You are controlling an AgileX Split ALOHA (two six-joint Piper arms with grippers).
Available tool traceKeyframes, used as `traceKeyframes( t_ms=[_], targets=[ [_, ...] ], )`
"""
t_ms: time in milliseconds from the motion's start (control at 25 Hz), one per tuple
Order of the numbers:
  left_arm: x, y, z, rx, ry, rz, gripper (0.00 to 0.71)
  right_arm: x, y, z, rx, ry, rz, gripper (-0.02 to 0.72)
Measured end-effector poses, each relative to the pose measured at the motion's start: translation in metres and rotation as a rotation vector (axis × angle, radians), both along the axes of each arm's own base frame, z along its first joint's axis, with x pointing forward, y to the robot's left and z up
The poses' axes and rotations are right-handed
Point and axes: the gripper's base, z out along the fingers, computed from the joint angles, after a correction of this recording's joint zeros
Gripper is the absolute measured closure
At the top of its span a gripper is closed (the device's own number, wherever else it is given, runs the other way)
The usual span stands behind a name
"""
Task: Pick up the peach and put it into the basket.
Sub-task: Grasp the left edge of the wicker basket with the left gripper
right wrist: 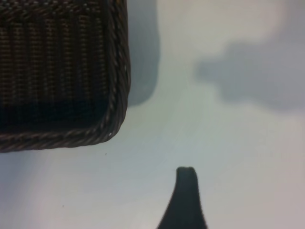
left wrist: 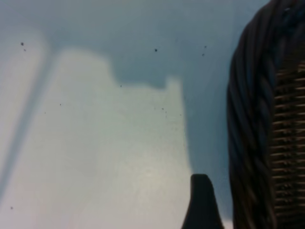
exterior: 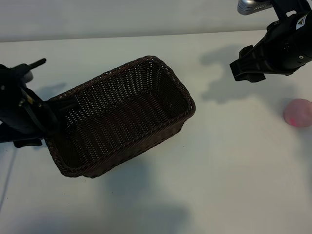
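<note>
Pink peach [exterior: 298, 112] sits untouched on table [exterior: 229, 161], well apart from empty basket [exterior: 122, 114]; right gripper [exterior: 247, 68] hovers near it, jaws wide and empty; left gripper [exterior: 29, 105], also wide, beside basket; pickup and placement remain.

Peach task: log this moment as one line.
peach: on table, right edge | basket: empty | left gripper: open, at basket's left end | right gripper: open, empty
</note>
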Motion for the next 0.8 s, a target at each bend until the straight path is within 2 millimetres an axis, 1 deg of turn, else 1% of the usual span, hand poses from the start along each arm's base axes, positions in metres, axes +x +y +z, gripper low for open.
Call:
traceKeyframes(
  t_ms=[360,800],
  targets=[
    [0.012,-0.004,-0.038,0.009,0.079,0.001,0.191,0.000,0.000,0.000,-0.005,0.003,0.008,0.115],
    [0.016,-0.008,-0.050,-0.022,0.094,-0.011,0.191,0.000,0.000,0.000,-0.005,0.002,0.009,0.115]
  ],
)
